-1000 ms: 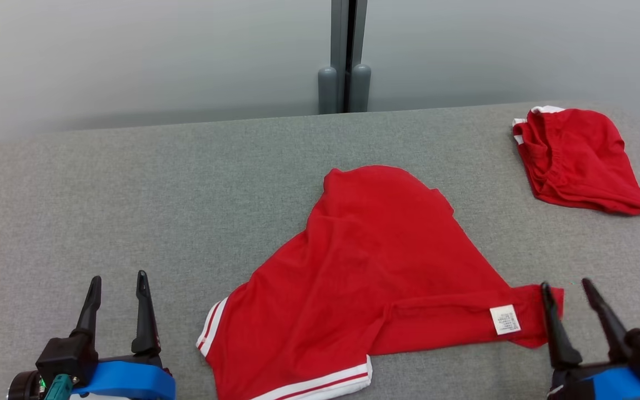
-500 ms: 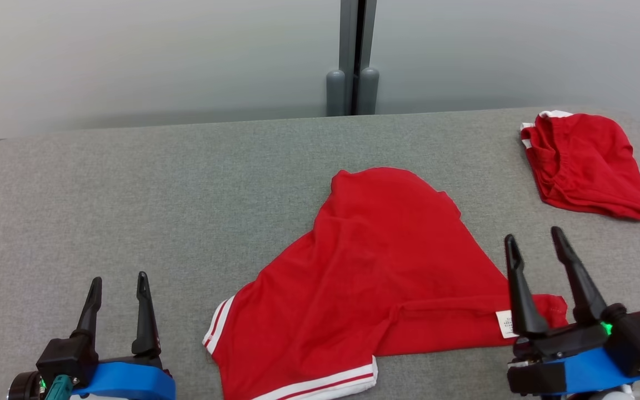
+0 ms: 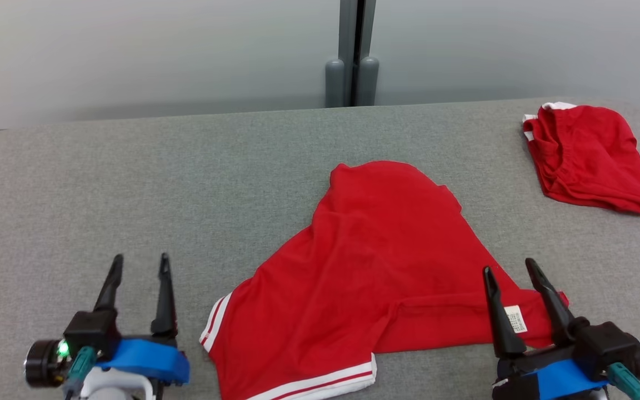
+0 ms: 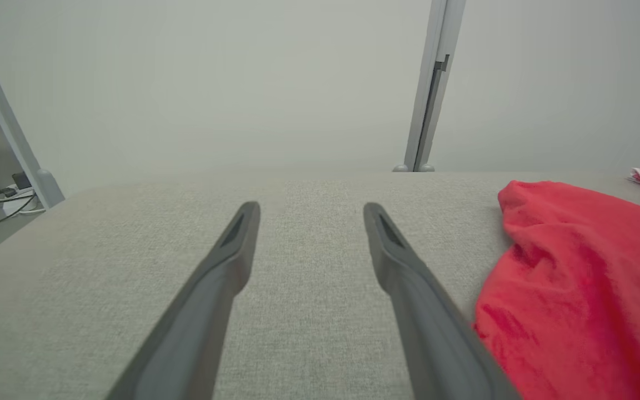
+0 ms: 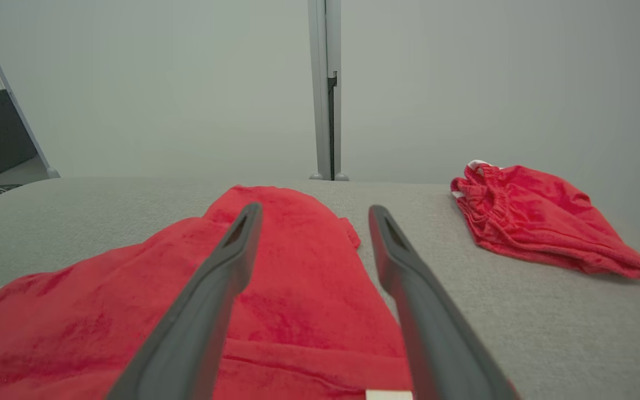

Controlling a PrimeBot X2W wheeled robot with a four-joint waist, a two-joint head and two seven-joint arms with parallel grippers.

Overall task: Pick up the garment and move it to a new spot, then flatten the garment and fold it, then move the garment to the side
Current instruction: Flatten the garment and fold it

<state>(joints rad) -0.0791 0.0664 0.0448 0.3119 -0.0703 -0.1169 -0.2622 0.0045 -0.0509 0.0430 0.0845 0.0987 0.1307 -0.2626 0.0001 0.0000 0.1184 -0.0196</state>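
The left gripper (image 3: 140,256) hovers over bare grey fabric at the near left of the desk (image 3: 131,183), jaws wide and empty, just beside the white-striped hem of the task's garment. That garment, a pair of red shorts (image 3: 375,261), lies near the middle of the desk, rumpled, with one part doubled over along its near edge. The right gripper (image 3: 508,265) stands over the shorts' near right corner, jaws wide and holding nothing, with the white label (image 3: 513,319) between its fingers.

A second red garment (image 3: 586,155) with an elastic waistband sits bunched at the far right, well apart.

Judging by the creases and the doubled part, the flattening step looks to be in hand. The next move calls for the right jaws to come down on the labelled corner and the left to take the striped hem, then draw the cloth taut. Nothing here serves as a container; both garments lie straight on the desk.
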